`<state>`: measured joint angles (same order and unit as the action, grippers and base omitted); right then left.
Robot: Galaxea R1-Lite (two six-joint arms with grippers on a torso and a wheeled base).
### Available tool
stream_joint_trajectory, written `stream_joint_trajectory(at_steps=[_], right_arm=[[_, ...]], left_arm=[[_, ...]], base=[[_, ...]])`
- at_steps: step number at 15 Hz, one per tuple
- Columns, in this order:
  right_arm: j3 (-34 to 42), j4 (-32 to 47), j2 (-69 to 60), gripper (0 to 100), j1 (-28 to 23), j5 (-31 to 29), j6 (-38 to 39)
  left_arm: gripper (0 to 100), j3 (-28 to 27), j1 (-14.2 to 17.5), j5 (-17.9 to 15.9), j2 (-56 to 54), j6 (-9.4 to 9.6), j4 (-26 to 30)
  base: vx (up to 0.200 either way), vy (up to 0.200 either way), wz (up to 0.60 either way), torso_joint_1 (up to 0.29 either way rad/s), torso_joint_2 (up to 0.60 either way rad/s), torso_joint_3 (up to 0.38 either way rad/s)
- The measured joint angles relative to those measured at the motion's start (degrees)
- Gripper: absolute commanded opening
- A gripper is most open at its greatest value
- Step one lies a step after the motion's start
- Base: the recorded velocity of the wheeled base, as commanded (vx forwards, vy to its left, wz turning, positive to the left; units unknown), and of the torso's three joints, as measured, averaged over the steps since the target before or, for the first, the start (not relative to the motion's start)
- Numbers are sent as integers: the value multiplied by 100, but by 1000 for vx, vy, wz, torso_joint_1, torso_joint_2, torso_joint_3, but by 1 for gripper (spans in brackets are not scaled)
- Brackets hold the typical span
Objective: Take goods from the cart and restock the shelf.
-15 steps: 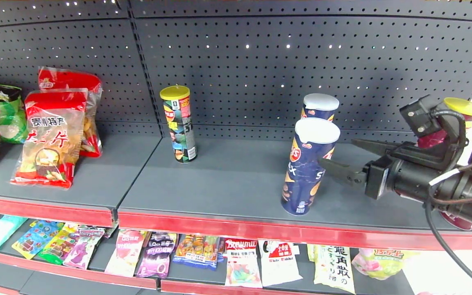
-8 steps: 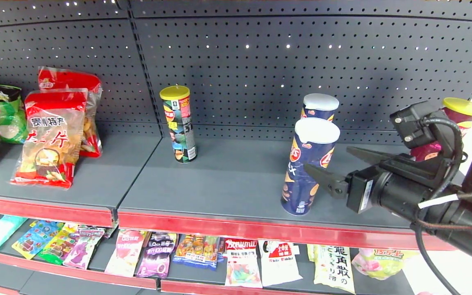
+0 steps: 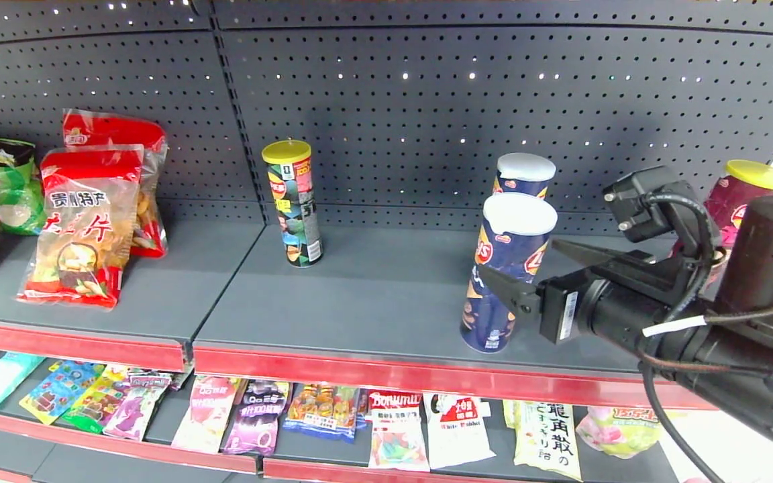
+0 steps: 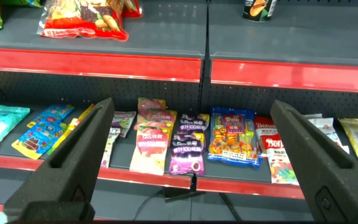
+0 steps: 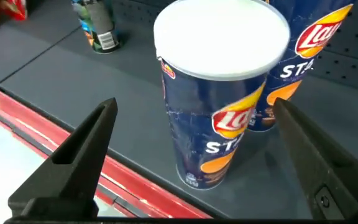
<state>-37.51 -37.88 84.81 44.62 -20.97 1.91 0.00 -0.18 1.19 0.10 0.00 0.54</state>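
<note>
Head view: the blue chips can stands upright on the shelf, just behind the red shelf edge. The right gripper is wide open beside the can, above that edge.

Left wrist view: the left gripper is open and holds nothing, below the red shelf edge, facing the candy bags.

Right wrist view: the blue chips can stands just behind the red shelf edge, between the two fingers, apart from both. A second blue can stands farther behind.
</note>
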Motion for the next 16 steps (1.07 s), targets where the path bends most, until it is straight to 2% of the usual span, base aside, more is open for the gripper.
stream_joint_trajectory(at_steps=[8, 16], right_arm=[[-391, 2, 479, 100, -2, -647, -4], [-628, 5, 689, 100, -90, -884, -6]], left_arm=[[100, 0, 0, -2, 0, 0, 0], [100, -2, 0, 0, 0, 0, 0]], base=[[0, 0, 0, 0, 0, 0], [0, 0, 0, 0, 0, 0]])
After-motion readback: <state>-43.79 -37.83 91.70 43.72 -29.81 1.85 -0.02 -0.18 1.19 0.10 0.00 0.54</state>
